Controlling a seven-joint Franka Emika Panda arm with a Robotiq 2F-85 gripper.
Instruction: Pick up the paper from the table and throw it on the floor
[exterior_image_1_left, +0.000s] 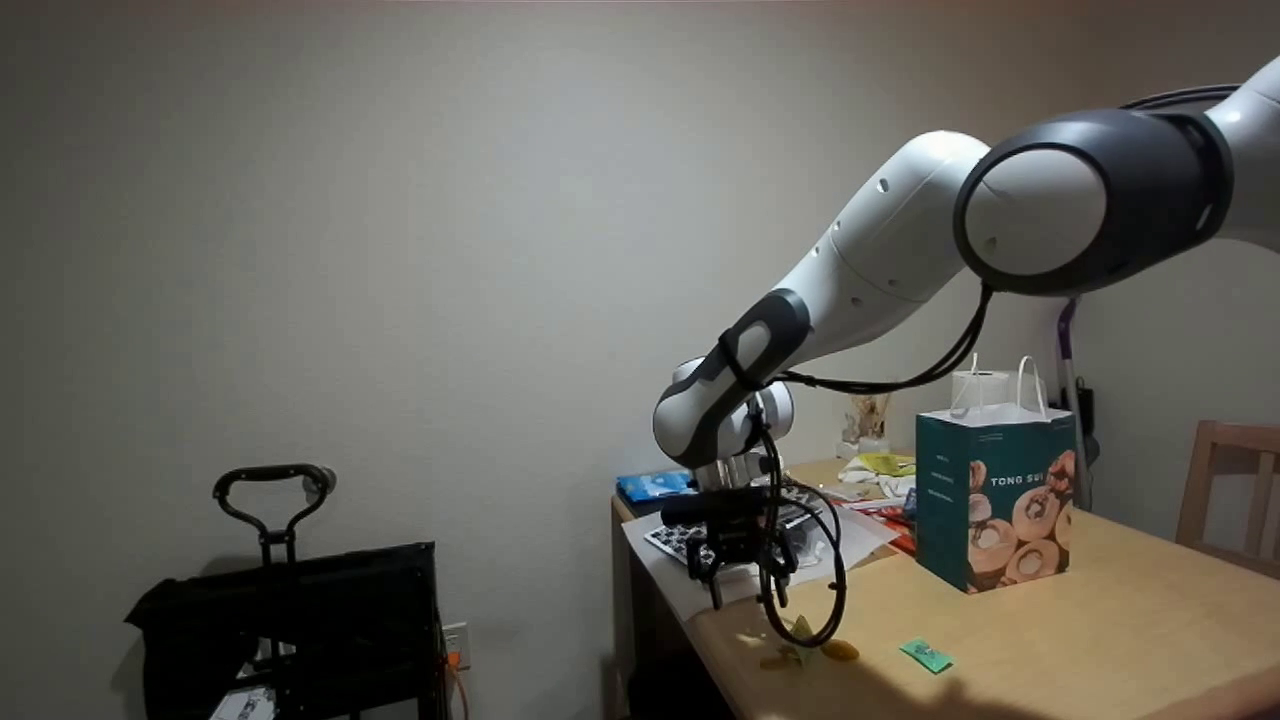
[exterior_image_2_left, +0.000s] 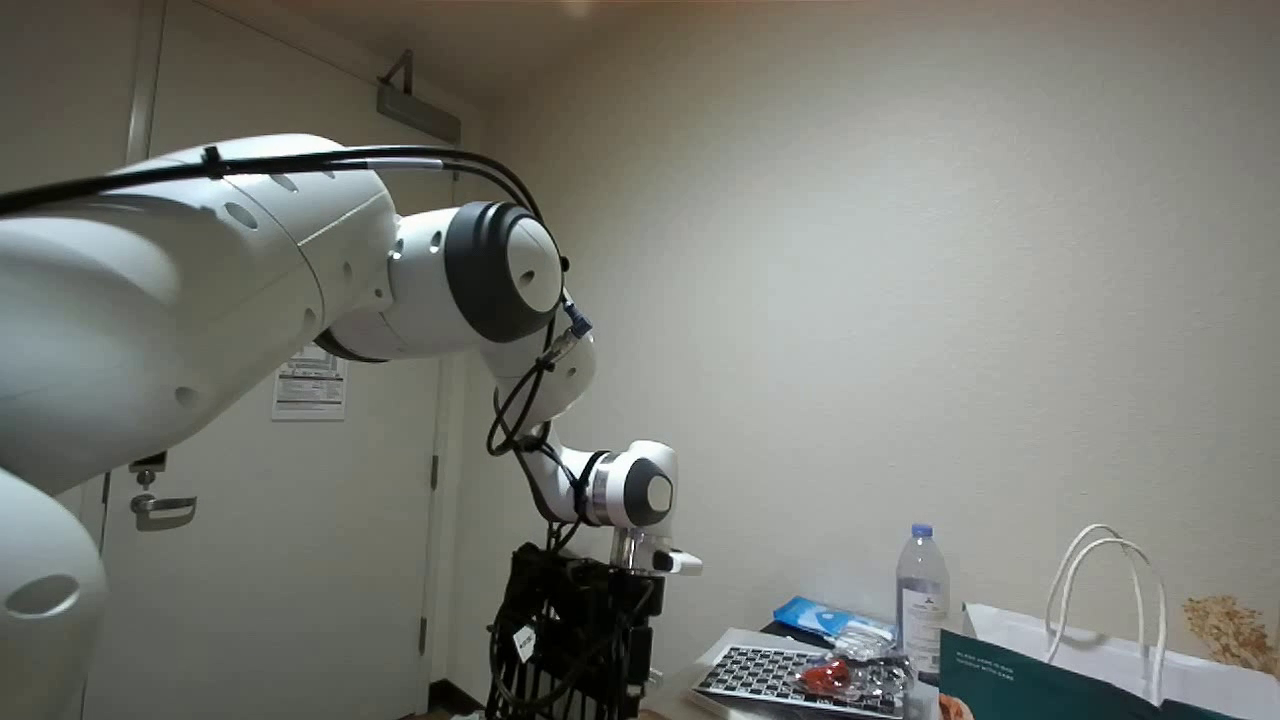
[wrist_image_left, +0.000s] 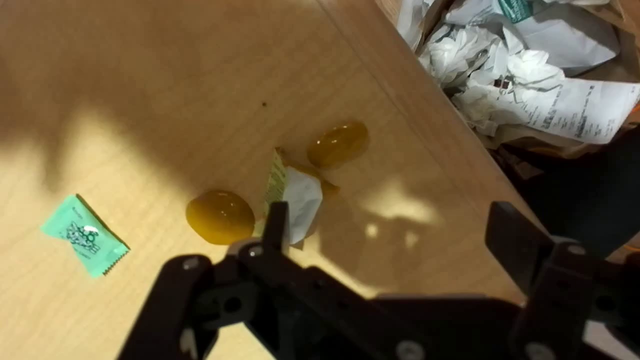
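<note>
Exterior view: arm (exterior_image_1_left: 900, 240) slopes down over table (exterior_image_1_left: 1130, 620), pincer (exterior_image_1_left: 749, 602) hanging low, pointing downward, jaws wide apart.

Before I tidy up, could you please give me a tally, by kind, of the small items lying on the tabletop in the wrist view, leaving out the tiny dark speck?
Mint-green packet: 1
Glossy amber blobs: 2
Folded paper: 1
Total: 4
</note>
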